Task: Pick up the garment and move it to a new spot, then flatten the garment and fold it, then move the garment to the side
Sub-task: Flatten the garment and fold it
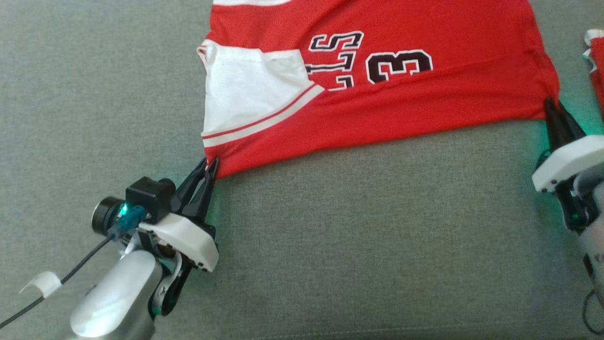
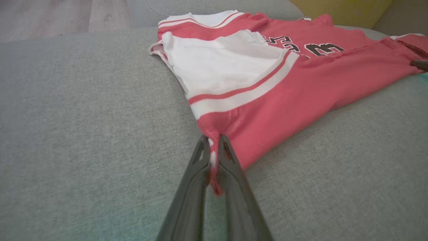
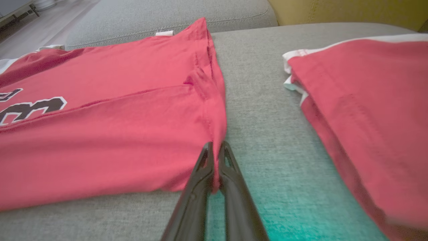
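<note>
Left gripper (image 1: 211, 165), nearest the head camera on its pale forearm (image 1: 118, 297), is clamped on the near left corner of a red jersey (image 1: 424, 108). Its two dark fingers are pressed together, with a tuft of red cloth pinched between them in the left wrist view. A black cable (image 1: 71, 271) trails off from the wrist towards the lower left.

The jersey lies spread on a grey cushion (image 1: 354, 245), reaching across the upper part of the head view. A white sleeve (image 1: 245, 89) with red and white striped trim is folded over its left side. Just right of the sleeve come dark, white-edged letters, partly covered, and then a large 3 (image 1: 398, 66). A long crease runs across the red cloth roughly parallel to the near edge, which stretches from one gripper to the other.

Right gripper (image 1: 551, 101), at the right edge of the head view, is closed on the jersey's near right corner. The right wrist view shows the hem caught between its shut fingers and a teal glow on the cushion beside them.

Further right, apart from the jersey, a second garment (image 3: 361, 117) in red with white trim lies on the same cushion. Pale wood floor (image 2: 50, 16) shows beyond the cushion in the left wrist view.
</note>
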{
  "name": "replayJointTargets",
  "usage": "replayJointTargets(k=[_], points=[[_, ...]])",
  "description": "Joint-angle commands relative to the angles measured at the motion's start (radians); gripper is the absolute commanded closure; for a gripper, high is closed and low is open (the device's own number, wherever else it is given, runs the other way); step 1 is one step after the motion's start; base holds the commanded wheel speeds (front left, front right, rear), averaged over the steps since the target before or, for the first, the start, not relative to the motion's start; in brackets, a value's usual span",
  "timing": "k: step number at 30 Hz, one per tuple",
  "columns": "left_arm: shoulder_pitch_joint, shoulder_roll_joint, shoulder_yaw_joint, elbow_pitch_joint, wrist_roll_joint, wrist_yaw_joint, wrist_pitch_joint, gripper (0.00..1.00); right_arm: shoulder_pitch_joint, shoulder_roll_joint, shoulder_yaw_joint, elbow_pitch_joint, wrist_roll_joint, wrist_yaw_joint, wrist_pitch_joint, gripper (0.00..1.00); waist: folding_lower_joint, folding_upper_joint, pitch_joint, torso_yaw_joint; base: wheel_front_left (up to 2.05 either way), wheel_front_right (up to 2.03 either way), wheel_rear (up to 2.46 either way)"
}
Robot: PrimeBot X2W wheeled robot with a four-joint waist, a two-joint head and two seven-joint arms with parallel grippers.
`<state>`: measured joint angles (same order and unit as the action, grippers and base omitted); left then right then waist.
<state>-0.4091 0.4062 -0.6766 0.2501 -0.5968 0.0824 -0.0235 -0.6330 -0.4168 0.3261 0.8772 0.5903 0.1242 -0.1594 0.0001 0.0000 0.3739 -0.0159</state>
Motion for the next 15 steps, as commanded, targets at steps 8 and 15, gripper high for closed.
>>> replayJointTargets(k=[8, 15], points=[[0.081, 0.063, 0.014, -0.058, -0.011, 0.003, -0.012, 1.0, 0.184, -0.091, 0.066, -0.068, 0.063, 0.007, -0.054, 1.0, -0.0001, 0.0, -0.092, -0.004, 0.0, 0.0, 0.0], [0.221, 0.104, 0.012, -0.152, -0.031, 0.049, -0.019, 1.0, 0.329, -0.118, 0.036, -0.129, 0.067, 0.007, -0.075, 1.0, -0.0001, 0.0, -0.125, -0.011, 0.0, 0.0, 0.0]])
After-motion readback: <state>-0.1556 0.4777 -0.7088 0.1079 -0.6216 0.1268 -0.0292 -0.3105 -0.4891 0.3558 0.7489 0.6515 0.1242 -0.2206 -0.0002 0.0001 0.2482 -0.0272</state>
